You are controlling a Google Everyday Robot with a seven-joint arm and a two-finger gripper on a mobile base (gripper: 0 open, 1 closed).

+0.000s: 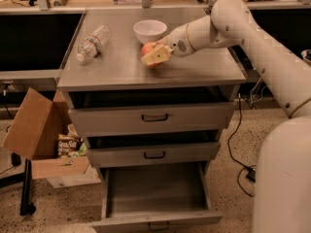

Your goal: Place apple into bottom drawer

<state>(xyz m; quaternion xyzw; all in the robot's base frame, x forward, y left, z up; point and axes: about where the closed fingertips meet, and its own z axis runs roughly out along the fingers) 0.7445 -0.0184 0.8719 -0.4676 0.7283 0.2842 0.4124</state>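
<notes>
We have the gripper (154, 57) closed on the apple (147, 47), low over the cabinet top (116, 64) beside the white bowl (149, 30), and the bottom drawer (155, 191) already stands open and bare, so the lift, the carry down and the release are left.

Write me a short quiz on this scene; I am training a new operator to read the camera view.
1. True or false: the bottom drawer stands open.
2. The gripper is at which thing on the cabinet top? A) the apple B) the plastic bottle C) the cardboard box
3. Name the thing just beyond the apple, farther from the camera.
Key: 1 true; 2 A; 3 the white bowl.
</notes>
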